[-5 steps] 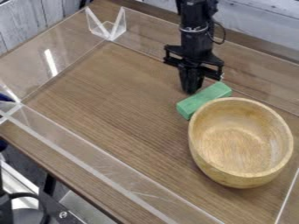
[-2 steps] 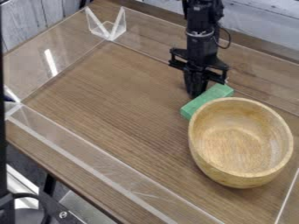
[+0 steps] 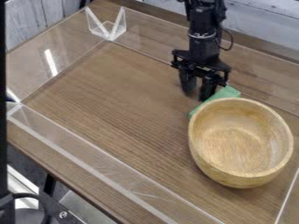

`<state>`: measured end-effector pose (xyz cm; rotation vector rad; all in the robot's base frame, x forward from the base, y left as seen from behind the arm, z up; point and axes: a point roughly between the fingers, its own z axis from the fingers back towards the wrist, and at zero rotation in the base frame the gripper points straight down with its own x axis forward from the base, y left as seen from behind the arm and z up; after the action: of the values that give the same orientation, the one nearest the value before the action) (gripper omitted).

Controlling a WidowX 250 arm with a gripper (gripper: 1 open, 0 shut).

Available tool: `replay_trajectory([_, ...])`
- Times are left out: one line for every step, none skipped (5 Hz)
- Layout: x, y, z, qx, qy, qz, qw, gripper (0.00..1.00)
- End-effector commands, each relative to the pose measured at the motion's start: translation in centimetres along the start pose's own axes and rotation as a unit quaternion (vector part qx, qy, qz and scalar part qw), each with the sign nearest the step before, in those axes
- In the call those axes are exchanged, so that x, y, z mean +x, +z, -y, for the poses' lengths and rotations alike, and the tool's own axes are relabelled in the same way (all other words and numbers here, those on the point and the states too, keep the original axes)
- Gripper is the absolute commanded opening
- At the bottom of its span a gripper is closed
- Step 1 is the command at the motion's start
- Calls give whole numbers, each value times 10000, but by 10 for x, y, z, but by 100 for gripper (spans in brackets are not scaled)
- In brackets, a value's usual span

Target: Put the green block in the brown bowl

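Observation:
The green block [image 3: 223,94] lies on the wooden table, right against the far rim of the brown bowl [image 3: 201,131]. Only its far part shows, a bright green strip. My black gripper [image 3: 201,86] points straight down by the block's left end, low to the table. Its fingers stand apart, both on the block's far left side, so it is open. Whether the fingers touch the block I cannot tell. The bowl sits at the right front and has nothing in it.
Low clear acrylic walls [image 3: 70,131] fence the tabletop on the left and front. A small clear acrylic stand [image 3: 105,24] is at the back left corner. The table's front edge drops off at the lower left.
The fingers were pressed together beside the block and now stand apart. More of the block is hidden behind the bowl, and it lies a little closer to the bowl's rim.

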<state>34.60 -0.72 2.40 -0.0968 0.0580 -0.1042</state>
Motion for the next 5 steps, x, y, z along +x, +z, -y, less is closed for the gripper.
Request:
replay_trajectory([8,30,3,88,-73,397,9991,0])
replay_trajectory([4,39,5,103,-98,471,9988,0])
replay_trajectory([4,41,6,111,-89,472,9988,100])
replay_trajectory([6,33,6,114,-94,404,9991,0])
replay_trajectory([9,26,6,124,-87,345,9993,0])
